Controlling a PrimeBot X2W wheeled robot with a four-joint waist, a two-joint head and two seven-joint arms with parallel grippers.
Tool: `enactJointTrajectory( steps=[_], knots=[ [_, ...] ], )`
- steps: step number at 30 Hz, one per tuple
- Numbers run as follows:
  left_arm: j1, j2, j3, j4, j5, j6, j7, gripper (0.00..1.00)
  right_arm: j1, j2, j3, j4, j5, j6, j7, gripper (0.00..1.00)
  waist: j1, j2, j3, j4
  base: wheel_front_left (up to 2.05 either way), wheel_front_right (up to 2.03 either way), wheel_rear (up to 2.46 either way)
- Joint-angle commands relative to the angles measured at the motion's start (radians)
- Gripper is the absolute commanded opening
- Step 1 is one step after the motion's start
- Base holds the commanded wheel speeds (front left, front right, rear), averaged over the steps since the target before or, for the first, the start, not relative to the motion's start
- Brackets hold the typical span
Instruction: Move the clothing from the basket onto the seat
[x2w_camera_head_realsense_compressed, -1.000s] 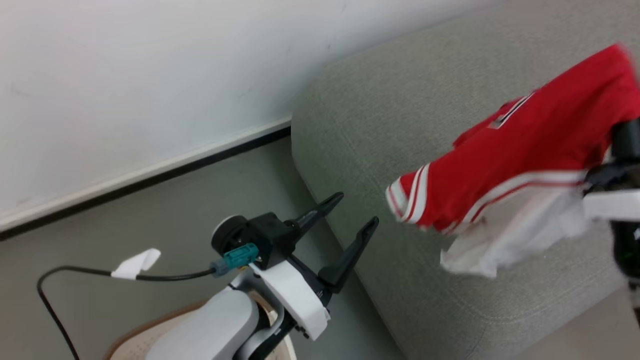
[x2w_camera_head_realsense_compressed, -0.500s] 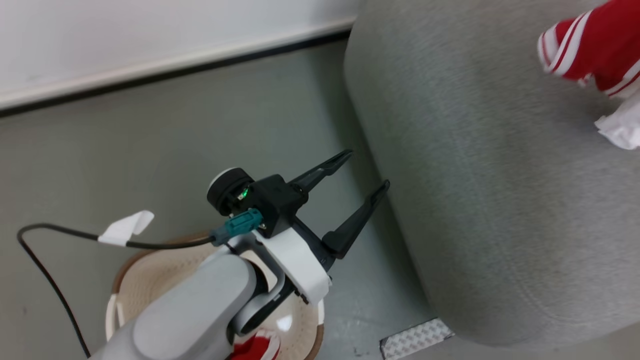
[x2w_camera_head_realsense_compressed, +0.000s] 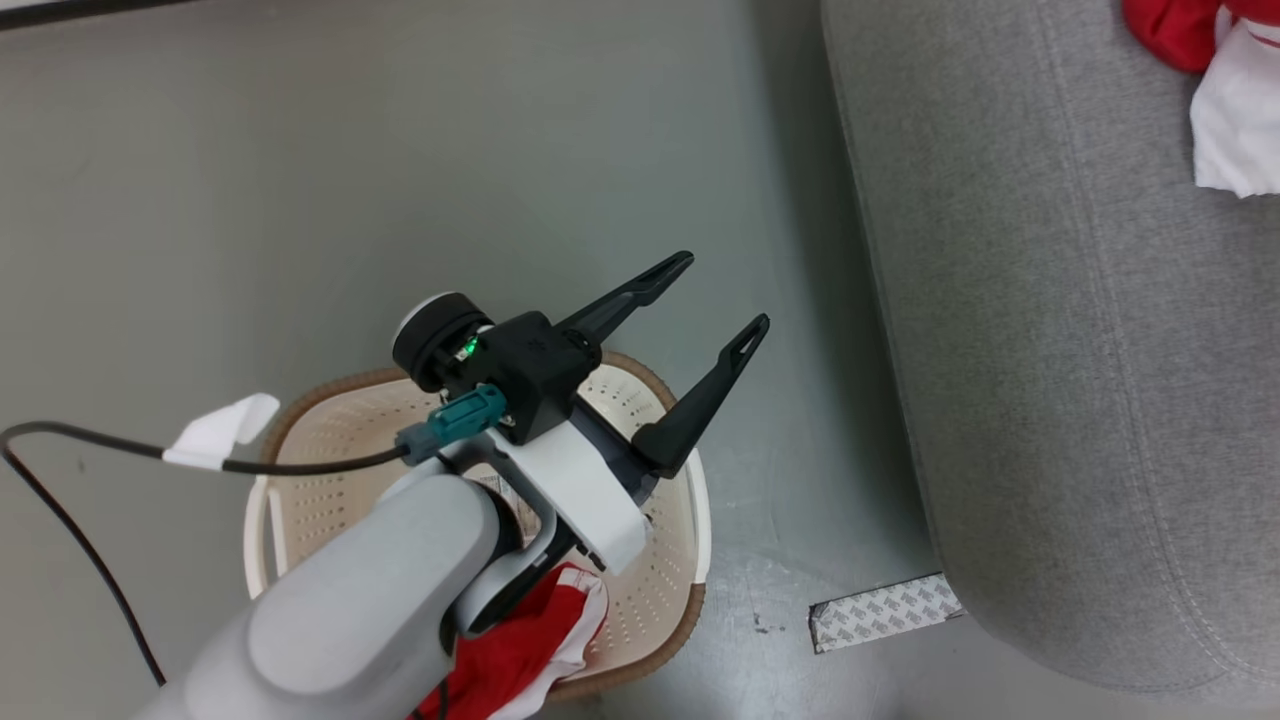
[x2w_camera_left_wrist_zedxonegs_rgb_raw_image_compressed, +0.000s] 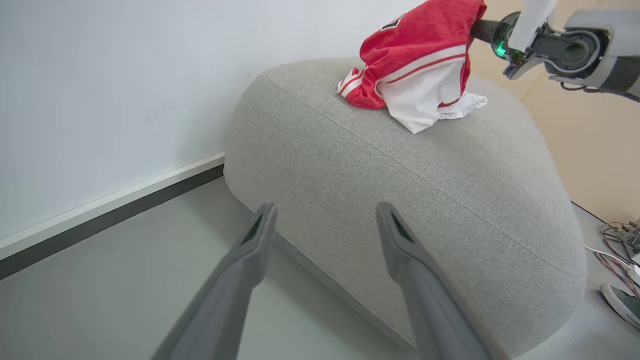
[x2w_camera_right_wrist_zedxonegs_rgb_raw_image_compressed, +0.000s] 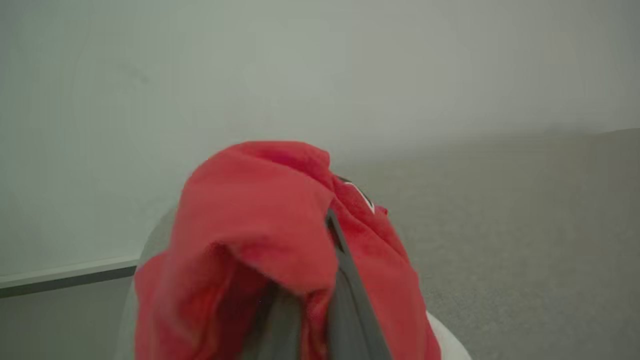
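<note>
Hovering over the oval cream-white perforated basket (x2w_camera_head_realsense_compressed: 640, 375), the left gripper (x2w_camera_head_realsense_compressed: 723, 292) stands wide and empty; the right gripper (x2w_camera_right_wrist_zedxonegs_rgb_raw_image_compressed: 320, 280) is closed on soft red-and-white clothing (x2w_camera_left_wrist_zedxonegs_rgb_raw_image_compressed: 410, 65) touching the light-grey fabric seat (x2w_camera_left_wrist_zedxonegs_rgb_raw_image_compressed: 410, 190) near its wall-side edge.

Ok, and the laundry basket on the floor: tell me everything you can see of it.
The oval cream-white plastic laundry basket has perforated walls and a brown rim. It stands upright on the grey floor, beside the light-grey fabric sofa without touching it. A red-and-white garment lies crumpled inside at its near end. The left gripper, jaws open, hangs above it, the arm hiding much of its inside.
</note>
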Motion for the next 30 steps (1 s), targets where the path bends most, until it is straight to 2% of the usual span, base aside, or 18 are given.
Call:
enactJointTrajectory(
  steps=[1,8,10,11,12,13,22,30],
  knots=[
    [-0.007,0.003,0.002,0.005,0.009,0.001,-0.013,1.0,0.019,-0.003,0.023,0.026,0.004,-0.002,0.04,0.0,-0.0003,0.0,0.005,0.004,0.0,0.0,0.0],
    [0.002,0.007,0.007,0.021,-0.012,0.005,-0.018,1.0,0.023,-0.003,0.111,0.117,0.05,-0.002,0.258,0.0,-0.0003,0.0,-0.015,-0.005,0.0,0.0,0.0],
    [0.007,0.005,0.007,0.024,-0.013,0.007,-0.019,1.0,0.014,-0.012,0.128,0.123,0.056,-0.002,0.289,0.0,-0.0003,0.0,-0.025,-0.008,0.0,0.0,0.0],
    [0.009,0.004,0.008,0.026,-0.016,0.007,-0.023,1.0,0.008,-0.015,0.133,0.126,0.057,-0.002,0.293,0.34,-0.0003,0.0,-0.031,-0.009,0.0,0.0,0.0],
    [0.012,0.003,0.008,0.029,-0.018,0.007,-0.025,1.0,0.005,-0.017,0.14,0.129,0.057,-0.002,0.298,0.6,-0.0003,0.0,-0.039,-0.01,0.0,0.0,0.0],
    [0.015,0.002,0.008,0.032,-0.021,0.008,-0.027,1.0,0.004,-0.018,0.146,0.131,0.058,-0.002,0.301,1.0,-0.0003,0.0,-0.048,-0.012,0.0,0.0,0.0],
    [0.071,-0.002,0.02,0.073,-0.057,0.017,-0.074,1.0,0.04,-0.036,0.198,0.148,0.044,-0.002,0.319,1.0,-0.0003,0.0,-0.189,-0.024,0.0,0.0,0.0],
    [0.166,0.004,0.046,0.105,-0.111,0.042,-0.108,1.0,0.107,-0.074,0.252,0.067,0.065,-0.002,0.343,1.0,-0.0003,0.0,-0.377,-0.024,0.0,0.0,0.0]
  ],
)
